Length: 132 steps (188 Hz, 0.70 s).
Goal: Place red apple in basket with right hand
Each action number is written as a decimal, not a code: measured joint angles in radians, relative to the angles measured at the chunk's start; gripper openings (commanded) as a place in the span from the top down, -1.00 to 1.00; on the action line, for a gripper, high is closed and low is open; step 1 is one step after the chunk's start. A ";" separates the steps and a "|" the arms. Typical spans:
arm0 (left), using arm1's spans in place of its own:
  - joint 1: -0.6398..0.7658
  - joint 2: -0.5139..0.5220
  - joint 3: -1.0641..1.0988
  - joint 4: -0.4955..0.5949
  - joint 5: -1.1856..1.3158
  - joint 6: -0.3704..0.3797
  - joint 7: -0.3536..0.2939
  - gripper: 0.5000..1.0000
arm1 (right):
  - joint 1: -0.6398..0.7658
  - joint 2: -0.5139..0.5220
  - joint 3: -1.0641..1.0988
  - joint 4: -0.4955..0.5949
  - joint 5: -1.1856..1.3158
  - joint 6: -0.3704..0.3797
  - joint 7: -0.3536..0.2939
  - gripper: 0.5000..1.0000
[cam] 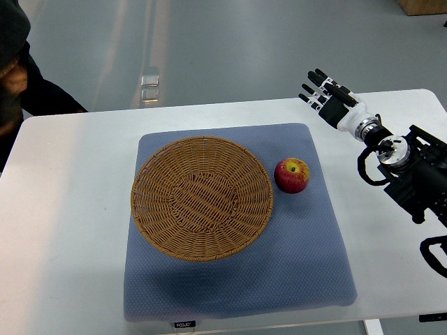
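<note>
A red apple (292,175) with a yellowish patch sits upright on the blue-grey mat (307,237), just right of the round wicker basket (202,197). The basket holds nothing. My right hand (325,94) is raised over the table's far right part, well above and to the right of the apple, fingers spread and holding nothing. Its black arm (412,171) enters from the right edge. The left arm is out of sight.
The mat lies on a white table (63,209). A person in dark clothing (21,77) stands at the far left corner. Grey floor lies beyond the table's far edge.
</note>
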 measured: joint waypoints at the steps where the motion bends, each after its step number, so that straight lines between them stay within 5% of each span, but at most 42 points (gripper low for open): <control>1: 0.000 0.000 0.000 0.000 0.000 0.000 0.000 -1.00 | 0.000 0.000 0.000 0.000 0.000 0.000 0.000 -0.72; 132: -0.002 0.000 0.003 -0.003 -0.001 0.001 0.002 -1.00 | 0.078 -0.013 -0.142 0.004 -0.173 0.006 -0.002 -0.71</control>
